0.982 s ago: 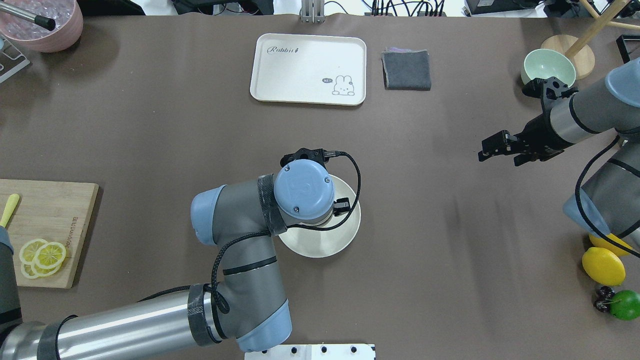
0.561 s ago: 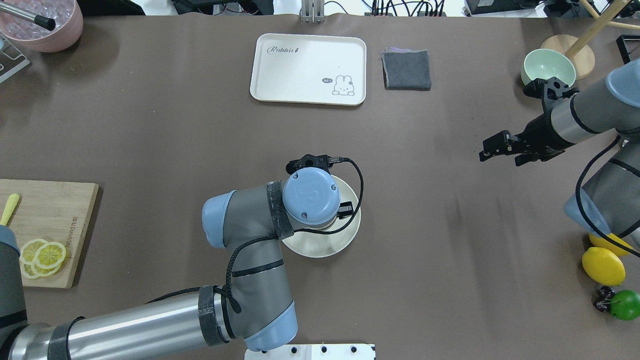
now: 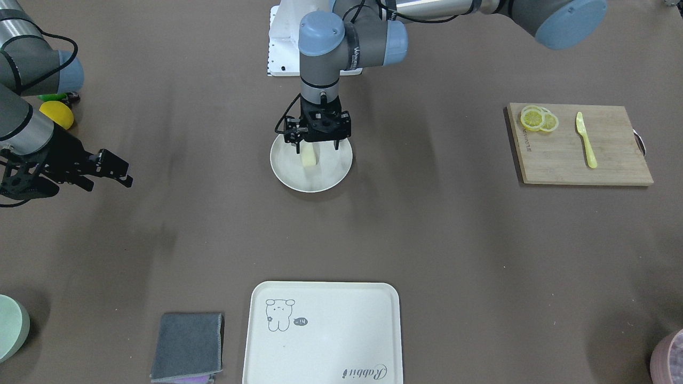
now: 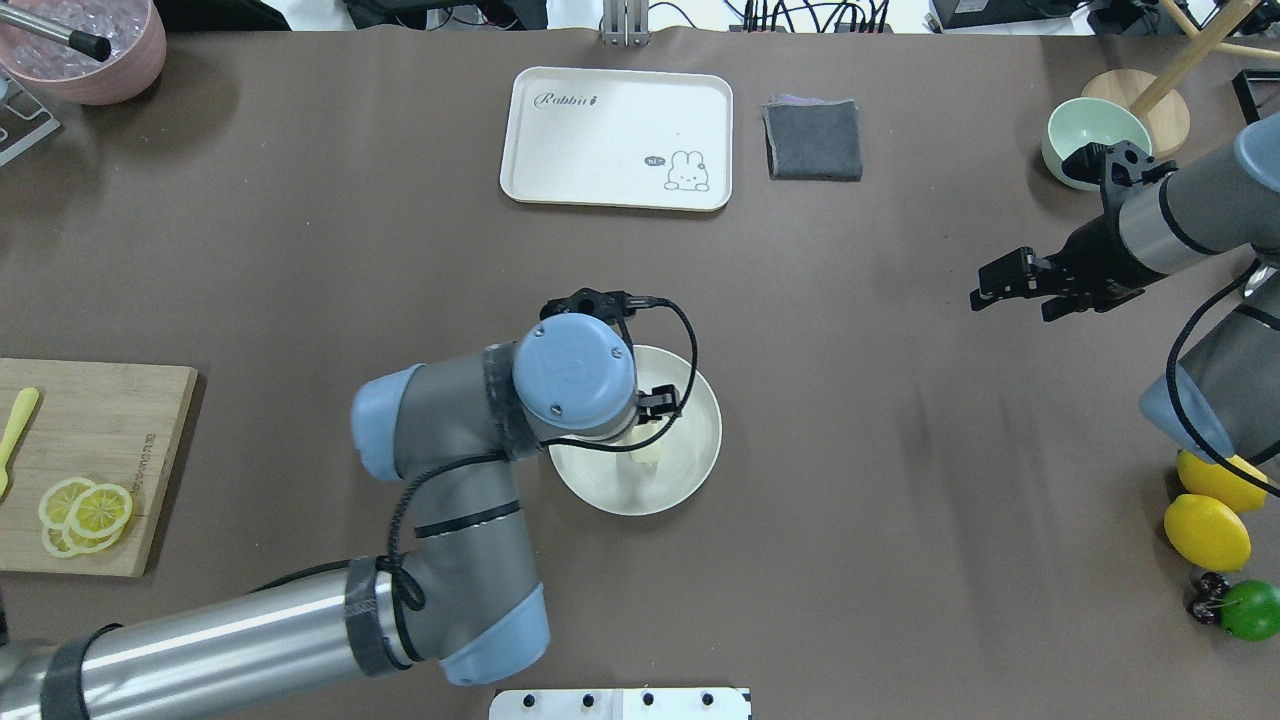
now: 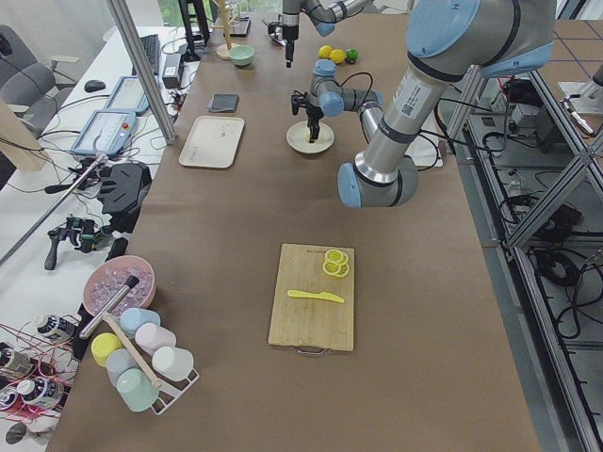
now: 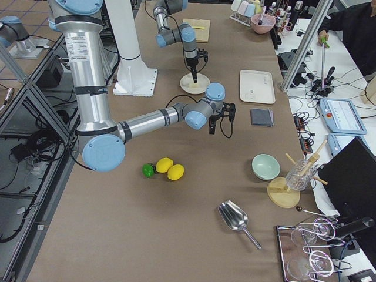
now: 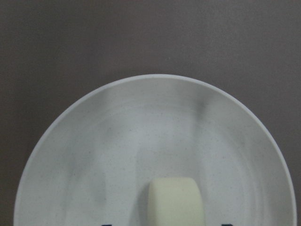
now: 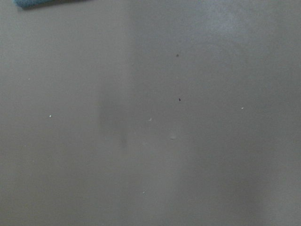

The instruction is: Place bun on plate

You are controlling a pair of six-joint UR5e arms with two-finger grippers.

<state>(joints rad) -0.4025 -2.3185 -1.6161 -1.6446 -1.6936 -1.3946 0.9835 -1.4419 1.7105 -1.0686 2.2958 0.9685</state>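
Observation:
The bun (image 3: 308,156) is a small pale cream-yellow block that rests on the round cream-white plate (image 3: 331,178) at mid-table. My left gripper (image 3: 316,149) hangs straight down over the plate and is open. Its fingers stand either side of the bun and apart from it. In the left wrist view the bun (image 7: 175,200) sits low in the plate (image 7: 155,108), with only the fingertips' edges showing at the bottom. From overhead, the bun (image 4: 648,455) peeks out beside the left wrist. My right gripper (image 4: 1010,305) hovers open and holds nothing, far off to the right.
A cream tray (image 4: 620,140) and a folded grey cloth (image 4: 813,140) lie at the far side. A pale green bowl (image 4: 1095,130) stands far right. A cutting board (image 4: 110,420) with lemon slices sits left. Lemons (image 4: 1205,530) and a lime are near right.
My left wrist has shifted left and away from the plate's middle, which uncovers the bun on the plate. The right gripper has drifted a little right and farther back.

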